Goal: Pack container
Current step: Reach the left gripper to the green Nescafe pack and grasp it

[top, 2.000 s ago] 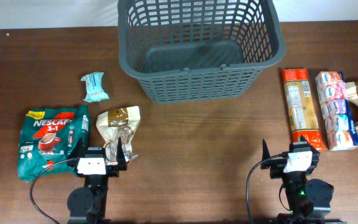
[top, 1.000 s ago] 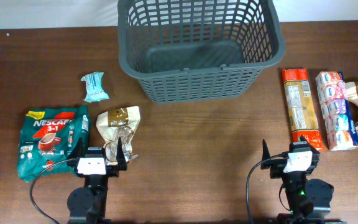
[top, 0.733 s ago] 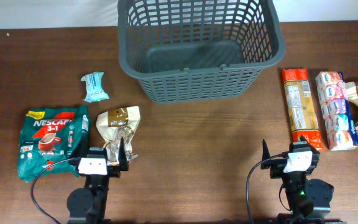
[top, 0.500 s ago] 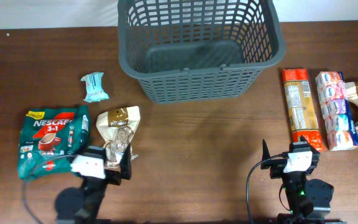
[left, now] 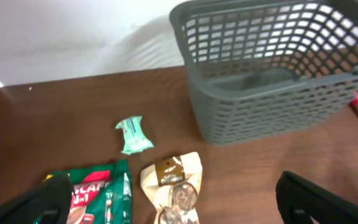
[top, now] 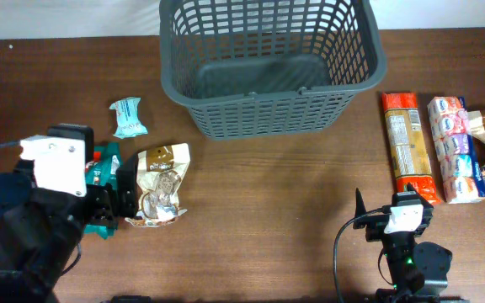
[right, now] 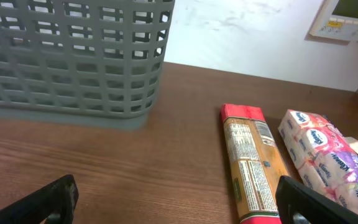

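- Since the container (top: 268, 114) stands empty at the far middle of the surface (top: 268, 194), packing looks to be only at its start, with every packet lying outside it.
- The left claw (left: 171, 186) is released, its two fingers spread wide at the lower corners of the left wrist view; nothing is between them.
- A brown snack packet (top: 160, 181) lies just in front of that claw, centred between the fingers, with its long axis running near to far and leaning slightly.
- From this packet the container is farther away and to the right, so a lift would have to carry it along that diagonal and over the thick rim.
- A green Nescafé bag (left: 86, 199) lies just to the left of the brown packet, partly hidden under the left arm from above; a small teal packet (top: 128, 117) sits farther off, apart from both.
- The right claw (right: 174, 193) is also released and empty, low at the near edge.
- A long orange-red packet (top: 407, 147) lies beyond it and slightly to the right, lengthwise near to far, with a tissue pack (top: 455, 150) just beside it.
- The left arm is clearly the nearer one to the brown packet, and I judge that to be the likely first pick.
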